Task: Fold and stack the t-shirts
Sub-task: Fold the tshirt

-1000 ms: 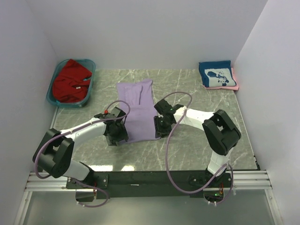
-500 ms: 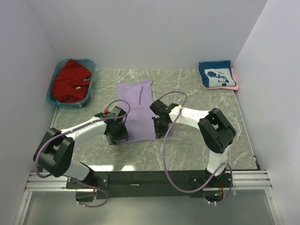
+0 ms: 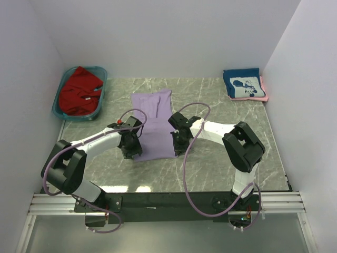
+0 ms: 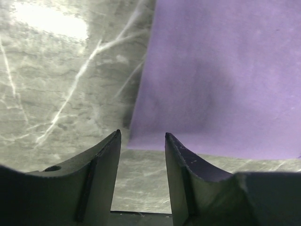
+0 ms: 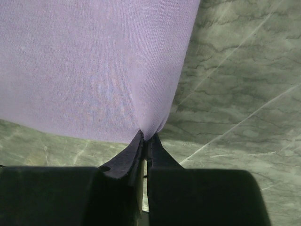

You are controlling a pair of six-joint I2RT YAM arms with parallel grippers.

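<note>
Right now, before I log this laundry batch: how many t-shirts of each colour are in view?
lavender t-shirt: 1
red t-shirt: 1
navy t-shirt with white graphic: 1
pink t-shirt, only its edge showing under the navy one: 1
Total: 4

Both arms rise from the bottom of the top view and bend inward toward the centre of the frame. The left arm (image 3: 92, 141) stretches up and to the right, wrist tipped down; the left claw (image 3: 131, 153) has its two fingers (image 4: 101, 160) parted with a clear gap. The right arm (image 3: 218, 129) folds leftward from its elbow at centre right; the right claw (image 3: 179, 150) is closed, its tips pinching the edge of the purple shirt (image 5: 94, 61).
</note>
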